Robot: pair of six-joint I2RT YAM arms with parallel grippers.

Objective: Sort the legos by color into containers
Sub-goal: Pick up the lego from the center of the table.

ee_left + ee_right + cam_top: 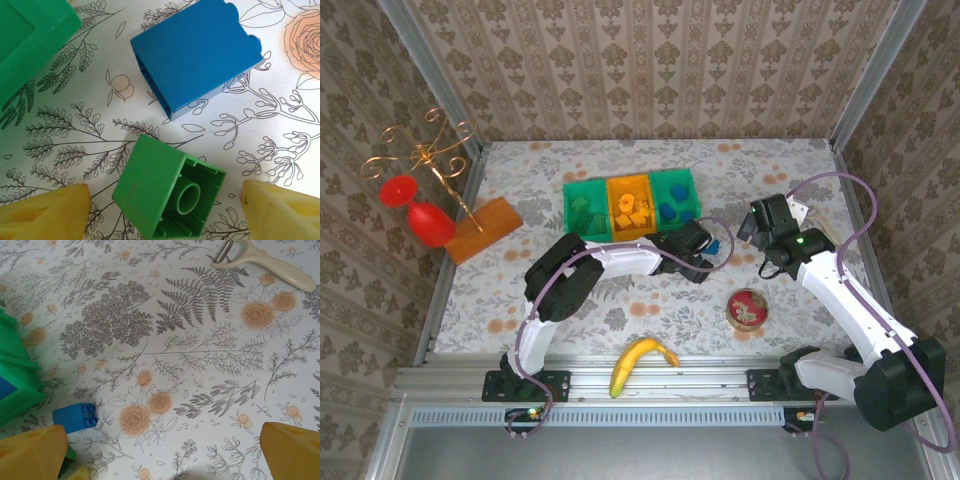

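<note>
The green lego (167, 195) is lying skewed at 4 o'clock of the containers (567, 208), with the left gripper (162, 212) spread around it. Squeezing its corners is risking twisting it toward the blue lego (197, 55) at 2 o'clock. The right gripper (162, 450) is gaping, empty.

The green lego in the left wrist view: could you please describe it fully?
The green lego is a glossy plastic block lying on its side on the floral tablecloth, hollow underside with one round tube showing. It lies between the left gripper's open yellow fingers, touching neither, apart from the blue lego.
</note>
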